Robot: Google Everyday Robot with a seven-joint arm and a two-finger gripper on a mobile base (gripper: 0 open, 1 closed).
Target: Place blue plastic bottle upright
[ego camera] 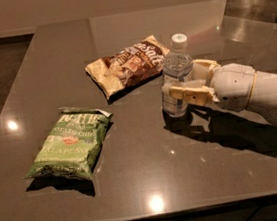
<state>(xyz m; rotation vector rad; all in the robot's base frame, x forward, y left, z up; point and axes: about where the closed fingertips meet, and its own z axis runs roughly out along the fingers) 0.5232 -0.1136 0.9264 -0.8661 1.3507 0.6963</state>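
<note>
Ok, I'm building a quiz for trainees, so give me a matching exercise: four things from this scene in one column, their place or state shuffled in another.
1. blue plastic bottle
2. gripper
3. green chip bag
4. brown chip bag

A. lying flat, near left of the table
B. open next to the bottle, reaching in from the right
C. standing upright, white cap on top
D. lying flat, behind and left of the bottle

Pairs: 1-C, 2-B, 3-A, 4-D

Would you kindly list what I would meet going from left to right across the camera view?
green chip bag → brown chip bag → blue plastic bottle, standing upright with the gripper open next to it, reaching in from the right → metal container at the far right.
</note>
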